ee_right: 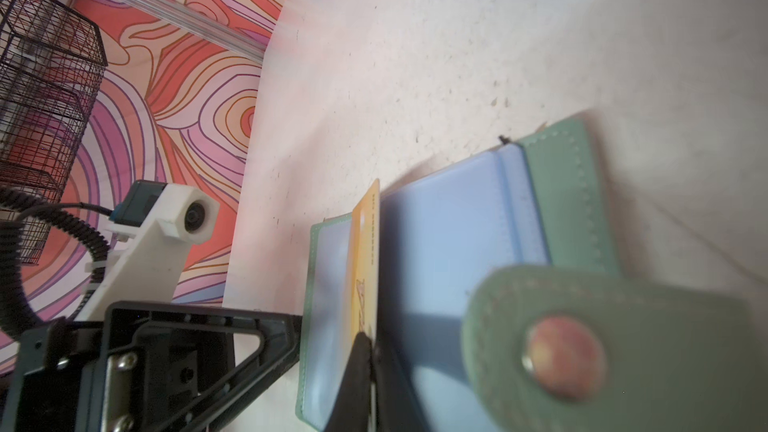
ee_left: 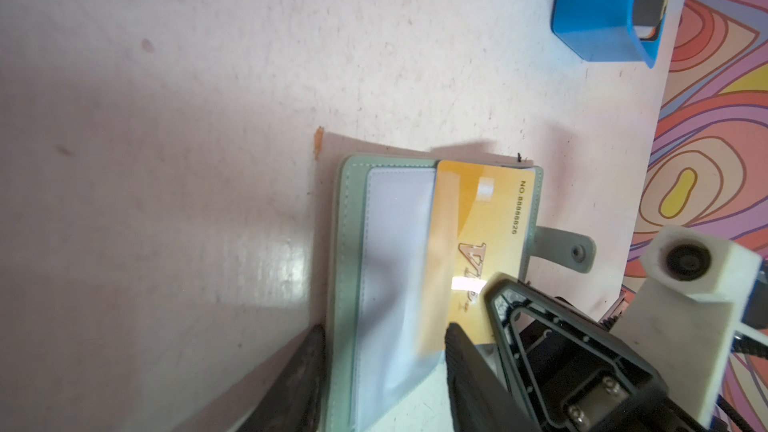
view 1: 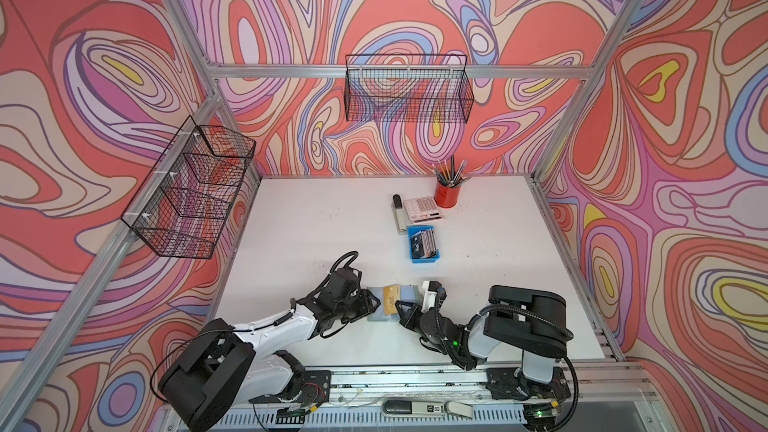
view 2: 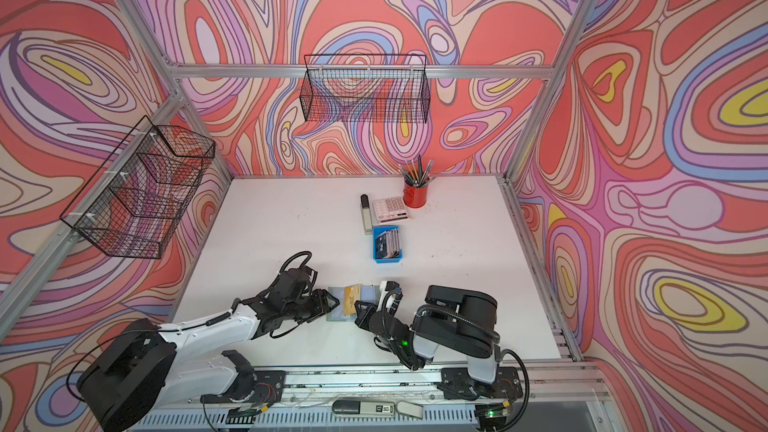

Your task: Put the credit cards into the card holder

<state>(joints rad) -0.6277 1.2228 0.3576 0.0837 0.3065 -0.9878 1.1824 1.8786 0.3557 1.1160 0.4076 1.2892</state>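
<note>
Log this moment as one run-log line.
left tool: open, astride card holder page | right tool: shut on yellow-gold card over it | other cards: in blue tray

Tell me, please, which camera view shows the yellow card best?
The left wrist view: the yellow card faces the camera, print readable. The right wrist view shows it nearly edge-on, pinched by the right gripper; in both top views it is a small patch.
</note>
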